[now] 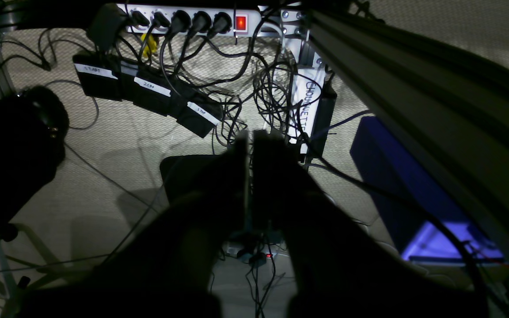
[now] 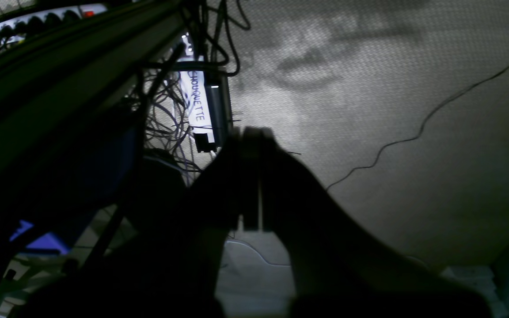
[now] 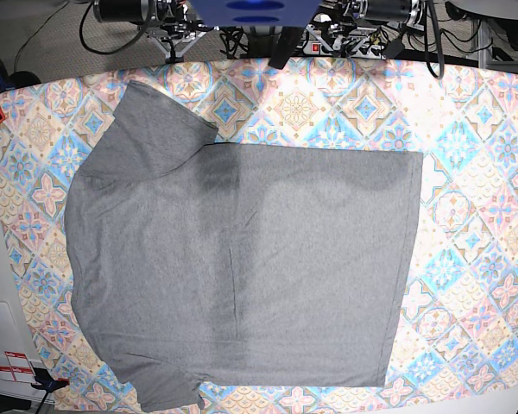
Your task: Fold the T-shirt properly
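We see the T-shirt (image 3: 242,259) flat, mid-frame on the tiled surface (image 3: 475,172). Left gripper (image 1: 250,145) and right gripper (image 2: 250,141) closed tight, empty, above floor. White label (image 1: 309,106) reads "CHOUQUETTE".

The grey T-shirt (image 3: 242,267) is spread flat and unfolded on the patterned tablecloth (image 3: 475,172), both short sleeves on the left.

Base view: arms (image 3: 147,10) were cut off by the far edge. T-shirt (image 3: 242,259) hem was on the right, within view. Both wrist views were dark; left gripper (image 1: 250,137) and right gripper (image 2: 250,132) showed only as blurred silhouettes.
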